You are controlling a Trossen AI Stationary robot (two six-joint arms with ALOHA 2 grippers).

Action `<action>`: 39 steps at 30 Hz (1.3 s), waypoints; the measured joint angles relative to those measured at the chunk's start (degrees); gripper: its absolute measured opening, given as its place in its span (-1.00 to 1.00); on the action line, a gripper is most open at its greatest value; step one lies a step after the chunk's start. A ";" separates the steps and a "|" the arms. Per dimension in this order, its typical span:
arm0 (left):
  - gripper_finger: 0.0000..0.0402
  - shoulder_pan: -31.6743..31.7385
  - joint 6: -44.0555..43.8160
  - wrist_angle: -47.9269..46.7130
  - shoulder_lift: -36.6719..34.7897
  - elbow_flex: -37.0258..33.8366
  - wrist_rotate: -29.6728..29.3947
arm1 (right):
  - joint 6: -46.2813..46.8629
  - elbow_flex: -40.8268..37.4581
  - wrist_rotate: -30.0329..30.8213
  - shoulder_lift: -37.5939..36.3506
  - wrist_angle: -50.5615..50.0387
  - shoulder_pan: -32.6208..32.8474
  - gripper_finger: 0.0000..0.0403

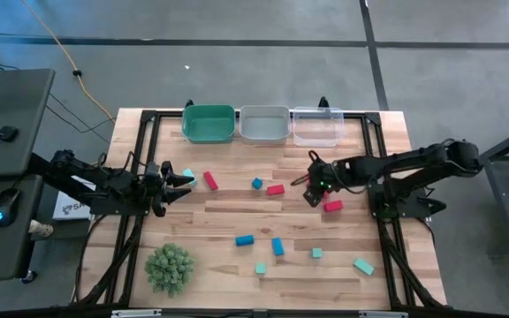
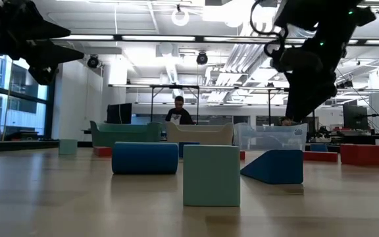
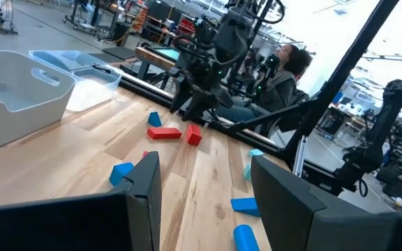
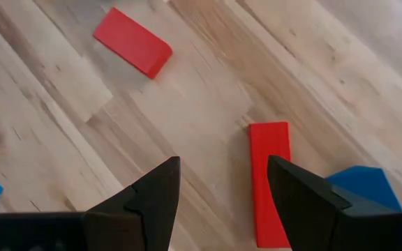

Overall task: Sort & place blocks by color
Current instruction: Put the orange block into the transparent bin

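Red, blue and teal blocks lie scattered flat on the wooden table (image 1: pixel 237 212). My right gripper (image 1: pixel 312 190) hangs open above it, slanting down, left of a red block (image 1: pixel 332 206). In its wrist view the open fingers (image 4: pixel 222 202) stand over bare wood, with a red bar (image 4: pixel 267 181) just beyond them and a blue block (image 4: pixel 365 185) beside that. My left gripper (image 1: pixel 179 181) waits open and level at the table's left side, next to a teal block (image 1: pixel 188 174) and a red block (image 1: pixel 210 181). Nothing is between its fingers (image 3: pixel 208 202).
A green bin (image 1: pixel 208 124), a grey bin (image 1: pixel 264 124) and a clear bin (image 1: pixel 316 126) stand in a row at the far edge. A green spiky plant ball (image 1: pixel 168 268) sits near the front left. A person (image 2: pixel 178 112) is in the room beyond the table.
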 joint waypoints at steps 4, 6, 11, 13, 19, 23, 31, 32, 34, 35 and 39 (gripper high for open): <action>-0.27 0.00 -1.99 0.00 0.02 0.01 -0.04 | -0.02 0.00 -3.06 0.00 0.00 -3.43 0.03; -0.27 0.00 -2.35 0.00 0.02 0.01 -0.07 | -0.03 0.00 -4.33 0.00 0.02 -4.77 0.03; -0.27 -0.02 -5.05 0.00 0.00 -0.01 -1.31 | -1.43 0.00 -7.07 0.00 0.02 -7.26 0.03; -0.27 0.00 -7.26 0.00 0.00 -0.01 -1.91 | -3.63 0.32 -7.92 0.00 -0.31 -8.02 0.03; -0.27 0.00 -10.36 0.00 0.02 0.00 -2.14 | -10.07 5.48 -6.99 -0.01 -1.92 -9.49 0.03; -0.27 0.00 -10.36 0.00 0.02 0.01 -2.14 | -11.30 7.28 -6.75 -0.04 -3.80 -10.48 0.03; -0.27 0.00 -10.36 0.00 0.01 0.01 -2.14 | -9.55 4.60 -6.89 -0.04 -6.12 -10.89 0.03; -0.27 0.00 -10.36 0.00 0.02 -0.01 -2.14 | -9.31 4.22 -6.91 -0.03 -6.18 -10.88 0.03; -0.27 0.00 -10.36 0.00 0.02 -0.01 -2.14 | -8.86 3.66 -6.92 -0.02 -6.14 -10.87 0.03; -0.27 0.00 -10.36 0.00 0.02 0.01 -2.14 | -8.86 3.52 -6.90 0.03 -6.12 -10.87 0.03; -0.27 0.00 -10.36 0.00 0.02 -0.01 -3.00 | -8.81 2.18 -6.90 0.07 -4.21 -10.85 0.03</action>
